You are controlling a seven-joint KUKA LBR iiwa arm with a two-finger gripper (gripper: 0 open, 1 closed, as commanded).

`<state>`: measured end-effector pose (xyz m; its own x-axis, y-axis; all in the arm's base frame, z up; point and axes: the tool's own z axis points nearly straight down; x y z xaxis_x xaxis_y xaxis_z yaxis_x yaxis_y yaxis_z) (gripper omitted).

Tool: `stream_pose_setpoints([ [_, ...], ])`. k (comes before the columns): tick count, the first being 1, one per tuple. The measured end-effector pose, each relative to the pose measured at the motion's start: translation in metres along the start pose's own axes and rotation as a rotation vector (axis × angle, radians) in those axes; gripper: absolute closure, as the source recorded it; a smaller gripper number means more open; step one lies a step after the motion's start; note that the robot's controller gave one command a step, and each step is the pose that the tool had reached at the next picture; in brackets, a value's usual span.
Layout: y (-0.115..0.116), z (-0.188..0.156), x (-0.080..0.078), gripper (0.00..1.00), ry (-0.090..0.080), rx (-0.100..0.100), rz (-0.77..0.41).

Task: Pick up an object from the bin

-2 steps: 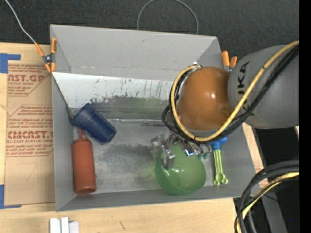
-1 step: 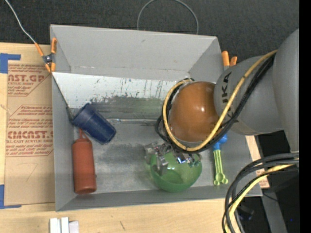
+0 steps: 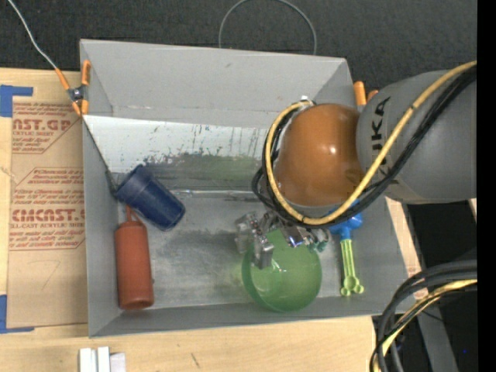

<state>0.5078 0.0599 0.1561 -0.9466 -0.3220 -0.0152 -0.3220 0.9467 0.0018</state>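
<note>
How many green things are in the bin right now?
2. A round translucent green bowl lies by the bin's bottom wall in view, under the gripper; a thin light-green utensil lies along the right wall. The arm may hide others.

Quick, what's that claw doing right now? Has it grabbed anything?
Gripper: cannot be told whether open or closed; it is over the green round bowl at the lower right of the bin.

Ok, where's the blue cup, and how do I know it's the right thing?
Find the grey bin and look at its left side. A long red bottle lies by the left wall, and the blue cup lies on its side right at the bottle's tip. The cup is dark blue, short and wide; the bottle is red and thin.
</note>
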Motion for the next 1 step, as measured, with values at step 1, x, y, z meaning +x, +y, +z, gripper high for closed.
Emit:
stream_pose_setpoints([
  [1, -0.0041, -0.0494, -0.0239, 1.0, -0.026, 0.004, 0.003],
])
